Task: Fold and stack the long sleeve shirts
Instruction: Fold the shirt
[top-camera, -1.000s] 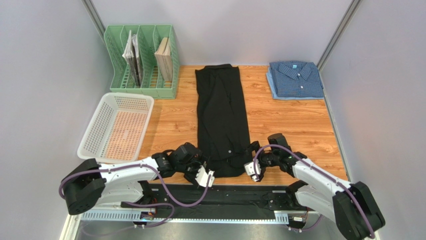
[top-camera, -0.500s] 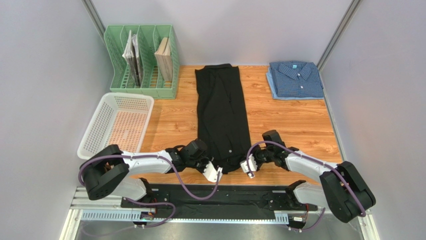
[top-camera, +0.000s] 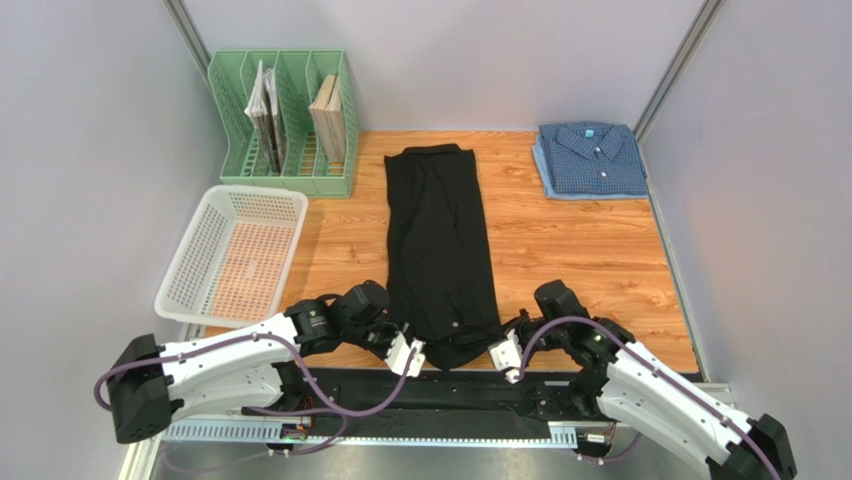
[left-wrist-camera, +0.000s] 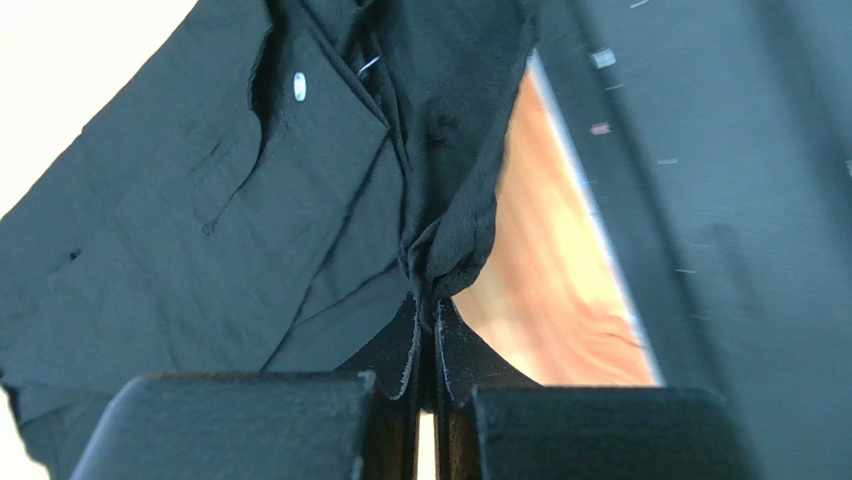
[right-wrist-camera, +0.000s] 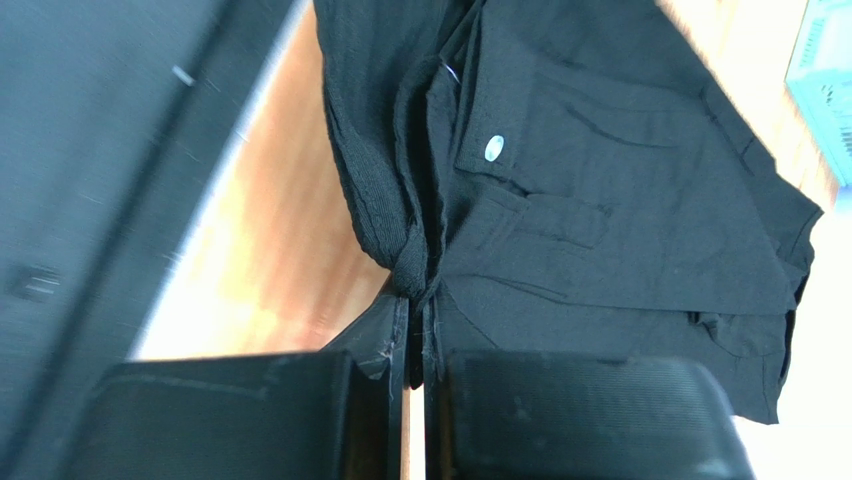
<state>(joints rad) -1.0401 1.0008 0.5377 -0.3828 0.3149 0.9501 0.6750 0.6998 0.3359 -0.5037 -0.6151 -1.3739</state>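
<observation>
The black long sleeve shirt (top-camera: 438, 245) lies as a long narrow strip down the middle of the wooden table, collar end at the far side. My left gripper (top-camera: 412, 356) is shut on its near left corner, where black cloth (left-wrist-camera: 445, 250) bunches between the jaws (left-wrist-camera: 427, 310). My right gripper (top-camera: 503, 354) is shut on the near right corner, pinching a fold of the black shirt (right-wrist-camera: 600, 200) at the tips (right-wrist-camera: 415, 300). A white button (right-wrist-camera: 493, 148) shows close by. The blue checked shirt (top-camera: 590, 158) sits folded at the far right corner.
A green file rack (top-camera: 285, 125) holding papers stands at the far left. A white perforated basket (top-camera: 232, 255) sits in front of it on the left. A black strip (top-camera: 440, 390) runs along the table's near edge under the grippers.
Both grippers went from open to shut on the black shirt's near corners. The shirt's near end has been drawn slightly toward the front edge and its far end has shifted the same way.
</observation>
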